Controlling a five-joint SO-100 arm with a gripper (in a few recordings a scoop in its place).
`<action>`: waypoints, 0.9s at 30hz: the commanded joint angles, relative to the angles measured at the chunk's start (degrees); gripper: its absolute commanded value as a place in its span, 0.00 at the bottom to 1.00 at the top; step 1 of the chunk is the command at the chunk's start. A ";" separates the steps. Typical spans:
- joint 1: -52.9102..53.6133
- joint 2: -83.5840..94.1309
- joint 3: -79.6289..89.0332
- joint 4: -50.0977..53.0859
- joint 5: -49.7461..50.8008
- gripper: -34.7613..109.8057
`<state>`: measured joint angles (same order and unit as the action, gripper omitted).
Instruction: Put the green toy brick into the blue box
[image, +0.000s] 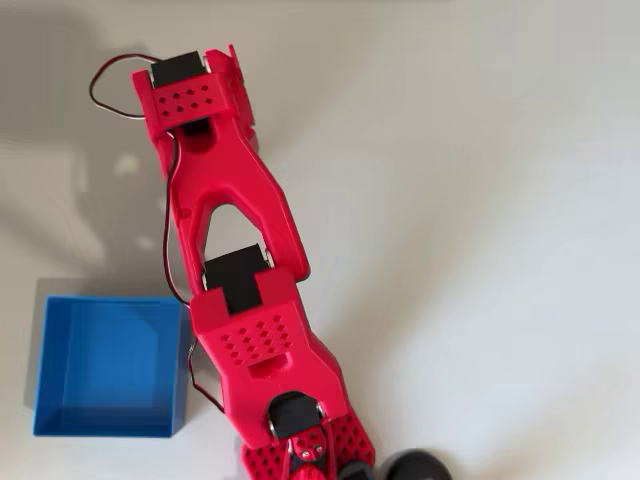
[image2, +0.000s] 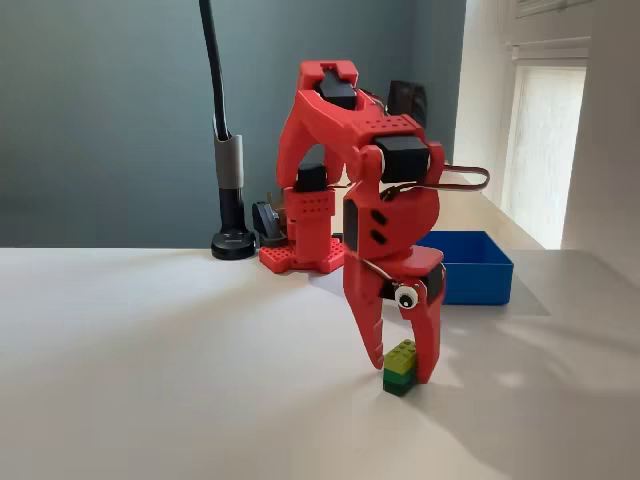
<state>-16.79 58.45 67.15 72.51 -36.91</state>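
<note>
In the fixed view the green toy brick stands on the white table, lime on top and darker below. My red gripper points straight down over it, one finger on each side and closing on the brick. The brick rests on the table surface. The blue box sits behind and to the right of the gripper in that view. In the overhead view the blue box lies at the lower left, and the red arm stretches upward and covers the brick.
A black gooseneck stand with a round base rises behind the arm's red base. A black round object shows at the bottom edge of the overhead view. A bright window lies at the right of the fixed view.
</note>
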 joint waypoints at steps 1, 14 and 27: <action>-1.67 2.02 -3.87 0.62 2.46 0.24; -2.81 2.90 -1.05 0.62 4.66 0.24; -6.24 13.62 3.43 0.70 8.35 0.24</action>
<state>-21.18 60.56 69.08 72.51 -28.30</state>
